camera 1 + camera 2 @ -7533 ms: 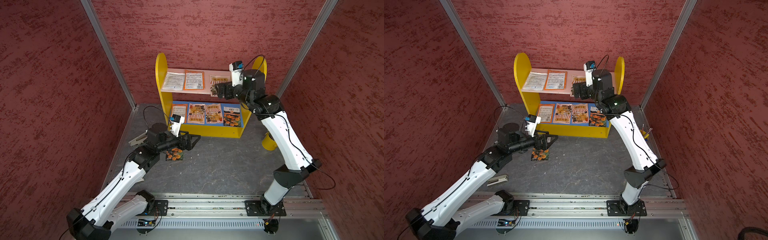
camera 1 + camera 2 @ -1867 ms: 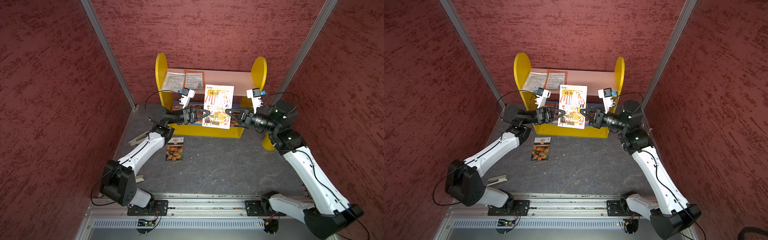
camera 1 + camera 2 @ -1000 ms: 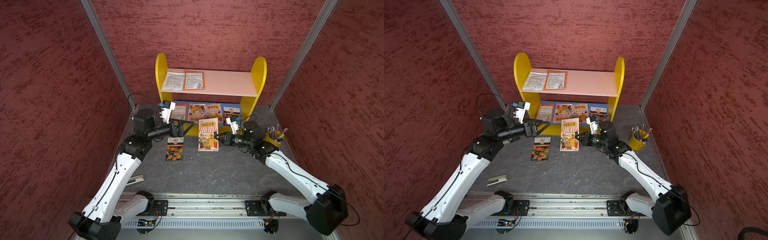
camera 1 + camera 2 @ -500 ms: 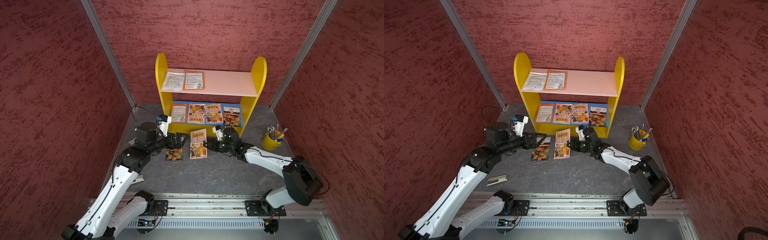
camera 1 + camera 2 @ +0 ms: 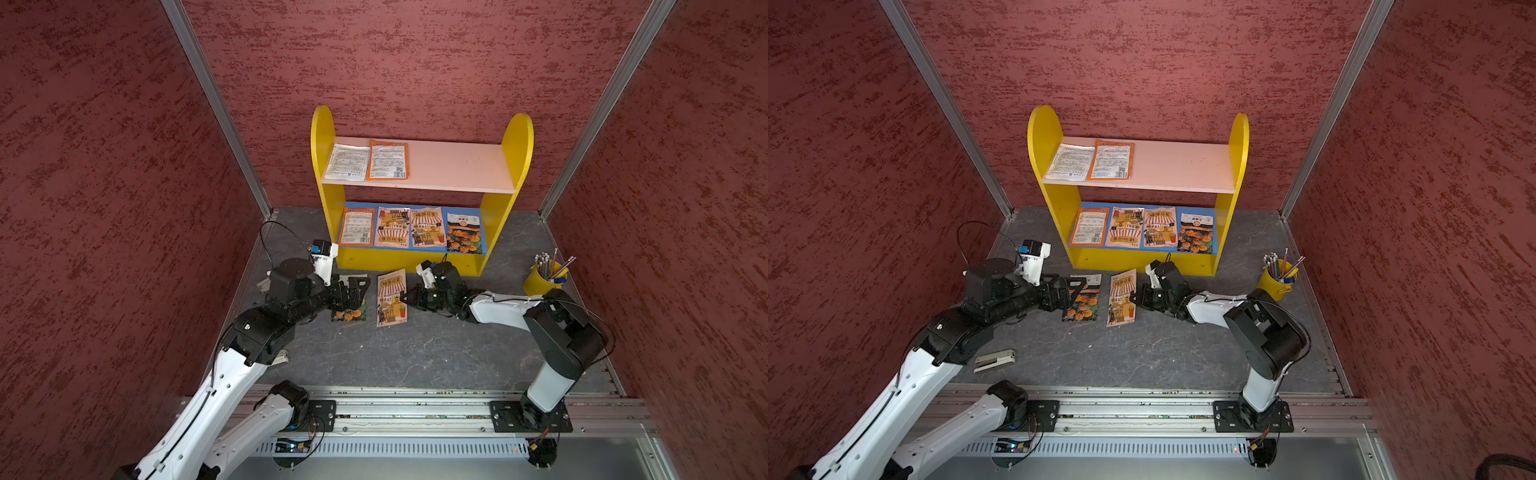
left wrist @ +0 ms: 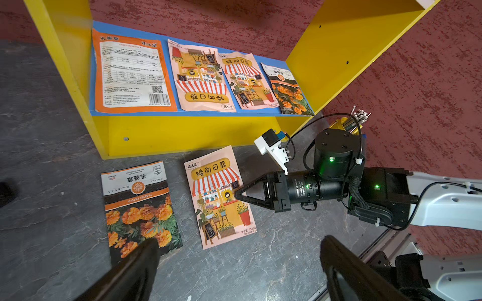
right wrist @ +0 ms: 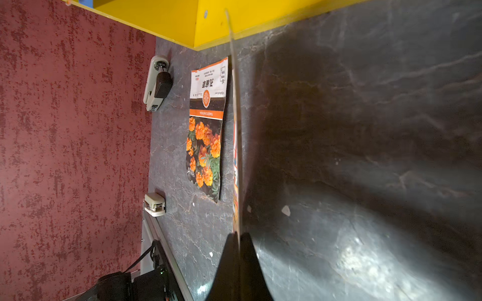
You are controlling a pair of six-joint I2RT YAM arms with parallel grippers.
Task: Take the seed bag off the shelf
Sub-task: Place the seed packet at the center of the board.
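Dark slate-like floor (image 5: 415, 353), red textured walls. Off the shelf (image 5: 517, 141) already: the seed bag (image 5: 391, 297) with the striped-stall print, held a little above the floor just in front of the yellow base strip, beside a marigold packet (image 6: 140, 208). Pinched at one long edge by the right gripper (image 6: 236, 194), fingertips pressed together on it; left gripper (image 5: 355, 291) spread wide and empty above the marigold packet. Likely trouble: dragging the bag along by pulling back before letting go; flipping it by lifting the pinched edge; nudging the marigold packet by lowering the open left fingers (image 6: 135, 268).
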